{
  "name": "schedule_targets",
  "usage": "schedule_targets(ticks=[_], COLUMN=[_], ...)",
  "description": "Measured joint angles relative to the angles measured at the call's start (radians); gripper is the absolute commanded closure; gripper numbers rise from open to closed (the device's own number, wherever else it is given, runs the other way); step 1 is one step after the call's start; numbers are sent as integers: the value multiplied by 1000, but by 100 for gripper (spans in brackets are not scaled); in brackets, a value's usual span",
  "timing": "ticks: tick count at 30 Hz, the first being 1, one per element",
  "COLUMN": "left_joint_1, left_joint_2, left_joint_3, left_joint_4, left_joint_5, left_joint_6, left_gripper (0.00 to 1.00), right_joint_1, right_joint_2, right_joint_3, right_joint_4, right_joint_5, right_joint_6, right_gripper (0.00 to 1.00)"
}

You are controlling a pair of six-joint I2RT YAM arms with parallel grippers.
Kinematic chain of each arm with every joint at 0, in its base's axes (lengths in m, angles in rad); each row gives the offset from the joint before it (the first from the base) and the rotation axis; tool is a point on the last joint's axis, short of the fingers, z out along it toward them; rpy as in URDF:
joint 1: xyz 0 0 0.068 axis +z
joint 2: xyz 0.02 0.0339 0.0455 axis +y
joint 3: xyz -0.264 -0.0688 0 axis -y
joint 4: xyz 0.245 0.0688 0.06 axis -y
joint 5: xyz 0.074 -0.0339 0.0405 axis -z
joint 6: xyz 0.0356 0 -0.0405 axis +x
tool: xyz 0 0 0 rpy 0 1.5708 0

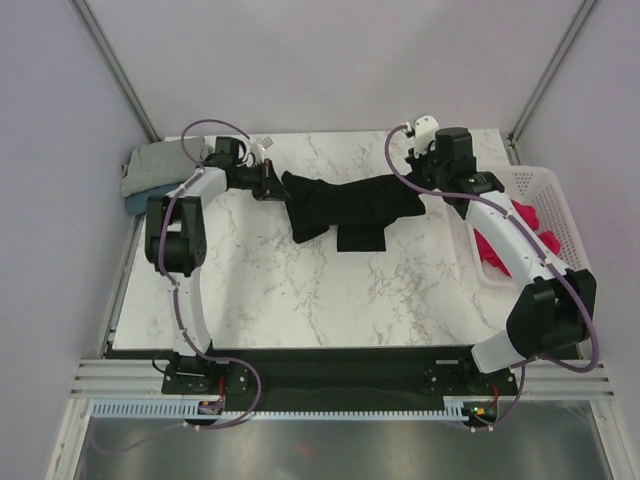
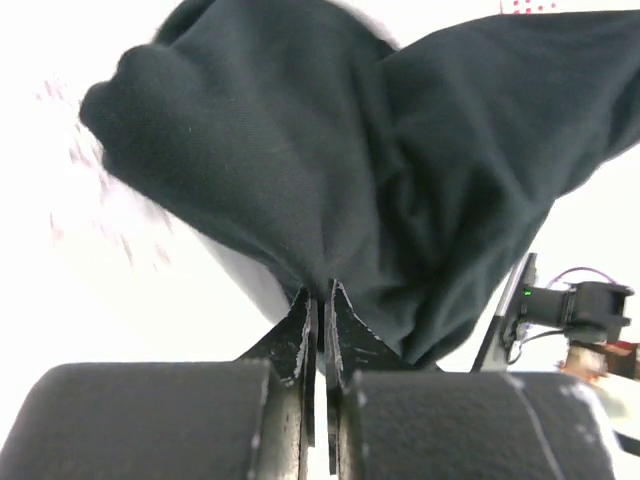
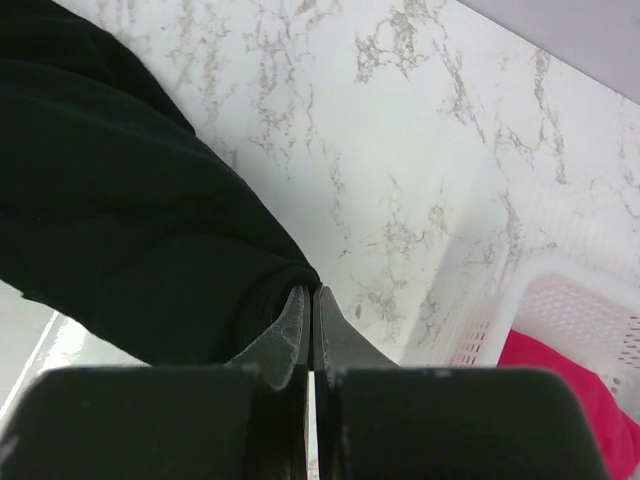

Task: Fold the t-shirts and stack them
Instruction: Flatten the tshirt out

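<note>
Top view: black t-shirt strung btw the two grippers over far half of marble table, sagging in the mid. One flap hangs lower near centre; can't tell if it touches the tabletop. L gripper: fingers together, tips nipping a fold of the black cloth. Its wrist view is mostly dark fabric bunched above the jaws, bkgd blown out white, table barely readable. R gripper: fingers likewise pressed together on an edge of the same shirt, cloth running off to the left & cut by the frame edge. From above, only the R fingertips are hidden by wrist housing and cloth, so that grip reads only from its wrist cam. Sleeves/collar can't be made out: too crumpled, uniformly dark. Grey t-shirt heaped at far-left corner of table, lying over dusty blue t-shirt, of which only a sliver shows at the near side. Pink-red t-shirt sits in white mesh basket at the right edge, largely covered by R arm. R wrist view catches just a corner of it, lower right, past the basket wall.
</note>
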Motion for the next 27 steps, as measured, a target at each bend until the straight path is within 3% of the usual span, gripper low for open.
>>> schedule_targets(ticks=[4,10,15,19,22,23,24,25,27], left_joint_1=[17,7,6,6,6,6,4,2,1], left_joint_2=[-324,-777,-970,-1001,-986,-974,-956,-928,-836], left_joint_3=[-136,-67,-43,-24,-19,-19,-18,-16,2], left_joint_4=[-85,-199,-338,-479,-540,-548,-550,-547,-533], left_joint_5=[-72,-129,-159,-198,-237,-249,-267,-295,-343], left_joint_6=[100,285,391,452,489,500,509,524,532], left_gripper=[98,98,98,97,85,76,46,37,29], right_joint_1=[0,-2,-26,-65,-78,-79,-78,-78,-78], right_joint_2=[-75,-271,-344,-341,-334,-326,-320,-306,-261], right_joint_3=[0,20,114,243,295,296,290,272,213], right_joint_4=[-27,-70,-122,-137,-129,-120,-108,-86,-26], right_joint_5=[-76,-285,-526,-702,-744,-741,-735,-726,-684], right_joint_6=[39,106,164,229,261,272,277,282,288], right_gripper=[100,100,100,100,100,100,100,100,100])
